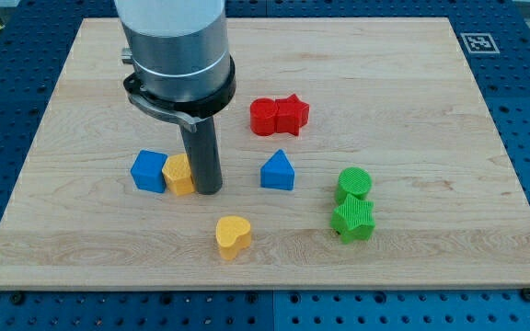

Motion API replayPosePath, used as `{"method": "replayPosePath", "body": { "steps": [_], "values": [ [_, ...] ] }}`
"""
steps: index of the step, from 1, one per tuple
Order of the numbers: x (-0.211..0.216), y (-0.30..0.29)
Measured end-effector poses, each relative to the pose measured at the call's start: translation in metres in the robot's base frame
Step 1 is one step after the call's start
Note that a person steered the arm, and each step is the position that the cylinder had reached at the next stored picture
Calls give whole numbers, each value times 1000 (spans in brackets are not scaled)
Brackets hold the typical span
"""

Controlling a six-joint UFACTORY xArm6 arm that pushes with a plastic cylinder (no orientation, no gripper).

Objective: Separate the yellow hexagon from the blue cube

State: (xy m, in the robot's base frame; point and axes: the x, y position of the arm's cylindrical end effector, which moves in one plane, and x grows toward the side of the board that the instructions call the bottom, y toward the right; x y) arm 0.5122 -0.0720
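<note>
The blue cube [148, 171] sits left of centre on the wooden board [412, 83]. The yellow hexagon [178, 175] touches its right side. My tip [208, 190] stands on the board right against the hexagon's right side, with the dark rod partly hiding the hexagon's right edge. The arm's grey body fills the view's top above them.
A blue triangular block [278, 171] lies right of the tip. A yellow heart [233, 236] lies below it. Two red blocks [280, 116] touch each other above centre. A green cylinder [354, 182] and a green star [353, 220] sit at the right.
</note>
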Motion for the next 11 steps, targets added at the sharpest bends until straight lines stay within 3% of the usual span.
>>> {"method": "replayPosePath", "body": {
  "steps": [3,10,11],
  "values": [
    [23,-23],
    [-37,-57],
    [-47,-37]
  ]
}}
